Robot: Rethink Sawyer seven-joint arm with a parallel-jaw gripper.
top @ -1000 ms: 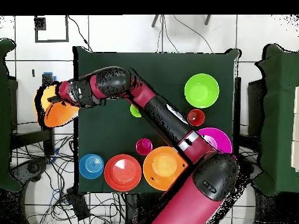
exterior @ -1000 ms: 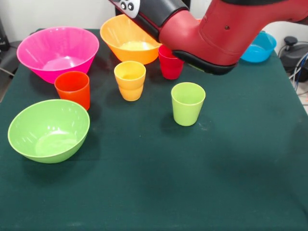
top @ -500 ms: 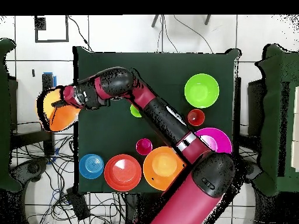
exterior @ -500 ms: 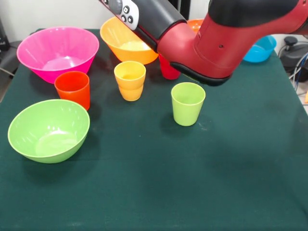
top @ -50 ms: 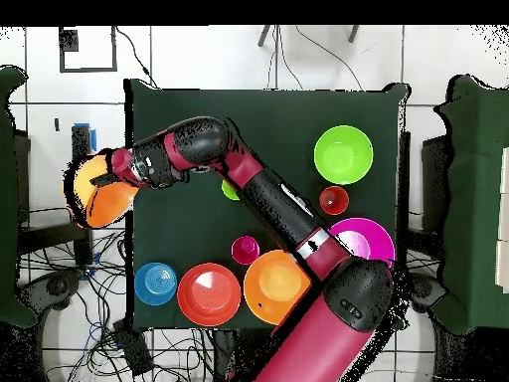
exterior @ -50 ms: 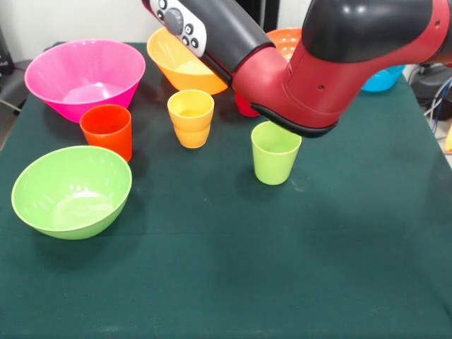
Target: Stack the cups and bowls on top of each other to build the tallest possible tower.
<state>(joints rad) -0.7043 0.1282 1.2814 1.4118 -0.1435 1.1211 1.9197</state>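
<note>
Front and overhead views of a dark green tabletop (exterior @ -50 ms: pixel 226 282) with a red and black arm (exterior @ -50 ms: pixel 332 63) reaching across it.

Overhead view: the arm runs from the bottom of the picture up and to the left, ending at the tabletop's left edge. There the claw (top @ -50 ms: pixel 104 171) meets a large orange bowl (top @ -50 ms: pixel 99 194), which is tilted and lies mostly beyond the tabletop's edge, over the floor. The claw appears clamped on the bowl's rim, though its fingers are too small to make out clearly. In the front view only a sliver of this bowl shows at the right edge.

Along the bottom of the overhead view stand, left to right, the small blue bowl (top @ -50 ms: pixel 155 284), the round red-orange bowl (top @ -50 ms: pixel 209 294) and a second large orange bowl (top @ -50 ms: pixel 273 286). The magenta-red cup (top @ -50 ms: pixel 246 249) stands just above the gap between the last two. The large pink bowl (top @ -50 ms: pixel 370 237) sits at the right, partly covered by the arm. The red-orange cup (top @ -50 ms: pixel 333 200) stands above it, and the lime green bowl (top @ -50 ms: pixel 343 154) above that. Only a small part of the lime green cup (top @ -50 ms: pixel 230 189) shows beside the arm.

Front view: the lime green cup (exterior @ -50 ms: pixel 275 152) stands upright just beneath the arm's elbow. The yellow-orange cup (exterior @ -50 ms: pixel 191 117) stands to its left. The red-orange cup (exterior @ -50 ms: pixel 106 131) stands between the pink bowl (exterior @ -50 ms: pixel 85 76) and the green bowl (exterior @ -50 ms: pixel 71 191). All cups and bowls on the tabletop stand separately, mouths up.
</note>
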